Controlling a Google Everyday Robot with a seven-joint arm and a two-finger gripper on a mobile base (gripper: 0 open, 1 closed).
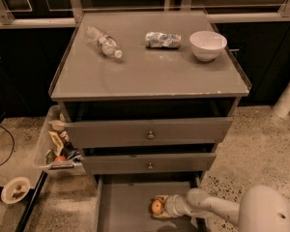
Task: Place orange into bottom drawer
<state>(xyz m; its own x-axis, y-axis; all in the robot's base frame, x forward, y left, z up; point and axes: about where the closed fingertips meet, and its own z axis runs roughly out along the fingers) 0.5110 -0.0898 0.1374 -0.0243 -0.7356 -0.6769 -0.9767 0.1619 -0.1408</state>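
White casing in the near right corner, that's the robot's arm (222,208), reaching leftward and low. At its tip the end effector (159,207) is down inside the bottom drawer (123,204), opening around the orange (157,206), with a pale finger showing on each side of the fruit. So the orange sits over the right-hand part of that wide grey tray, which is pulled well out. Whether it touches the drawer floor, I can't tell.

Just above, the middle drawer (116,164) is closed or nearly so, round metal knob (150,166) at its centre. Above that, the top drawer (183,129) stands slightly proud, with a dark gap over it.

Off to the left on the speckled floor there's a clear bin (42,149) crammed with clutter against the cabinet's side, and nearer, a small round dish (15,190).

Up on the grey worktop (150,76), toward the back: a plastic bottle (104,41) lying on its side at the left, a crumpled packet (163,39) in the middle, and a white bowl (208,45) upright at the right. All three are apart from one another.
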